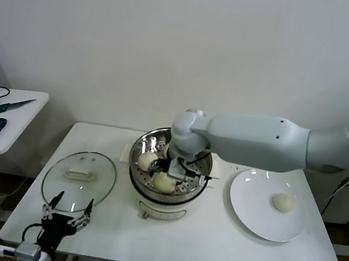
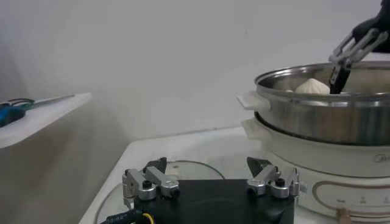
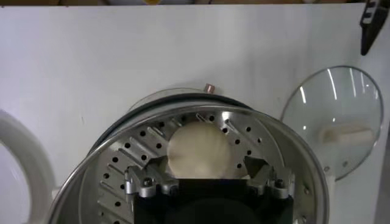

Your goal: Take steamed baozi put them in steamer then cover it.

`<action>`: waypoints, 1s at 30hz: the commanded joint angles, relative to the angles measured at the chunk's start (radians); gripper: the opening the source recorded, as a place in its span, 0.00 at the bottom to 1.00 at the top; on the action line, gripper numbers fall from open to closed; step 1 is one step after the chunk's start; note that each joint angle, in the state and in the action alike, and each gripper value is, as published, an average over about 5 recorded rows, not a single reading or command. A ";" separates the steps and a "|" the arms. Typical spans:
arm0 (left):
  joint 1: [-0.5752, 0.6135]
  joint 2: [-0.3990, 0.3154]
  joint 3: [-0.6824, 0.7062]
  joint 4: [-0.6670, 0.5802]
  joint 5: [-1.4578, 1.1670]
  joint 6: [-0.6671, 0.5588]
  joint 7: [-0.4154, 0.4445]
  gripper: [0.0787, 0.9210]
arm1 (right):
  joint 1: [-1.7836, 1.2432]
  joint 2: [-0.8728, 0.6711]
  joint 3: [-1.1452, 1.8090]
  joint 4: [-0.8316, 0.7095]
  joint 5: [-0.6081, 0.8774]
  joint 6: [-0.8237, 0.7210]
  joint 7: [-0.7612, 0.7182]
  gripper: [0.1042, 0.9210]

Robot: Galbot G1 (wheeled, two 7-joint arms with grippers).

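Baozi (image 1: 164,182) sit in the steamer (image 1: 140,146) at table centre, one more on the plate (image 1: 241,209) at three o'clock; the right gripper (image 1: 176,168) hangs spread and empty just above, so a careless lift could nudge a bun. Left wrist view: left gripper (image 2: 211,178), wide open, idles over the cover (image 2: 183,167). Right wrist view: fingers (image 3: 145,182) straddle a bun without touching.

Cream-white baozi (image 1: 164,182) lie in the shiny steel, hole-dotted steamer (image 1: 143,144); beside the steamer, a white plate (image 1: 248,207).
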 commanded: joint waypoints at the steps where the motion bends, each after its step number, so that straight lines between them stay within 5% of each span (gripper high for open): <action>1: -0.003 -0.004 0.003 -0.004 0.002 0.001 0.000 0.88 | 0.155 -0.079 -0.017 -0.033 0.266 0.045 -0.077 0.88; 7: -0.009 0.002 0.001 -0.008 -0.003 0.003 0.003 0.88 | 0.344 -0.209 -0.190 -0.092 0.540 -0.085 -0.206 0.88; 11: -0.025 0.008 0.002 -0.005 -0.013 0.004 0.004 0.88 | 0.390 -0.338 -0.317 -0.112 0.585 -0.246 -0.209 0.88; 21: -0.036 -0.002 0.021 0.001 -0.008 0.006 0.009 0.88 | 0.084 -0.652 -0.225 -0.241 0.374 -0.326 -0.196 0.88; 30: -0.028 -0.002 0.011 0.007 -0.006 0.006 0.006 0.88 | -0.338 -0.630 0.184 -0.530 0.196 -0.271 -0.207 0.88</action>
